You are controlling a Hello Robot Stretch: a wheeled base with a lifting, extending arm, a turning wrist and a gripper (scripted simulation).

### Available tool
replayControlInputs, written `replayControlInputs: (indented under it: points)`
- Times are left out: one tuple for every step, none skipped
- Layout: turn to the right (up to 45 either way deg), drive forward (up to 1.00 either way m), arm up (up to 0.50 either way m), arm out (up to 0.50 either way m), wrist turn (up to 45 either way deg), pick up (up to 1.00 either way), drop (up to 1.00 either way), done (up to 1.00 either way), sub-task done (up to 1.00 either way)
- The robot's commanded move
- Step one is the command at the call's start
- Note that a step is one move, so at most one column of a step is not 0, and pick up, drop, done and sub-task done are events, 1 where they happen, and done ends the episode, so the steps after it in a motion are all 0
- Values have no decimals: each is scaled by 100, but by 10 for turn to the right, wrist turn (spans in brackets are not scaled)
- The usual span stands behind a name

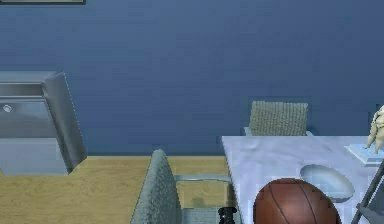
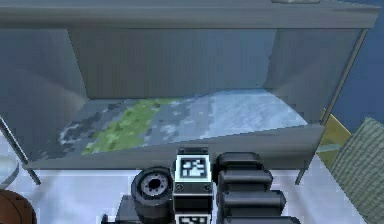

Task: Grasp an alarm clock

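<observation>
Reviewer: alarm clock, where is it placed?
Annotator: cannot be told, no blob here can safely be named a clock. A small dark thing (image 1: pixel 226 212) is seen at the near edge of the forward view, between the grey chair (image 1: pixel 158 195) and the marble table (image 1: pixel 262 160); too small to be called. On the table a basketball (image 1: pixel 296 203), a pale bowl (image 1: pixel 326 180) and, far right, a statue (image 1: pixel 378 132) are logged
Reviewer: gripper?
Annotator: gripper (image 2: pixel 152 192) is seen near, at the bottom of the arm side view, with a large grey box (image 2: pixel 50 90) beyond it. Jaw state cannot be told. The far end is not made out, so whether anything is held cannot be told either
Reviewer: handling?
Annotator: judged only. Clock is expected to be light, rigid, with a hard smooth casing, likely slippery, and the face easily cracked. Body should be taken across its two sides, low and centred, with face and knobs left untouched. It may be tipped if nudged
</observation>
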Motion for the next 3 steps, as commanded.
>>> replayControlInputs:
  points:
    - [0,0,0,0,450,0,0,0,0]
    - [0,0,0,0,450,0,0,0,0]
    - [0,0,0,0,450,0,0,0,0]
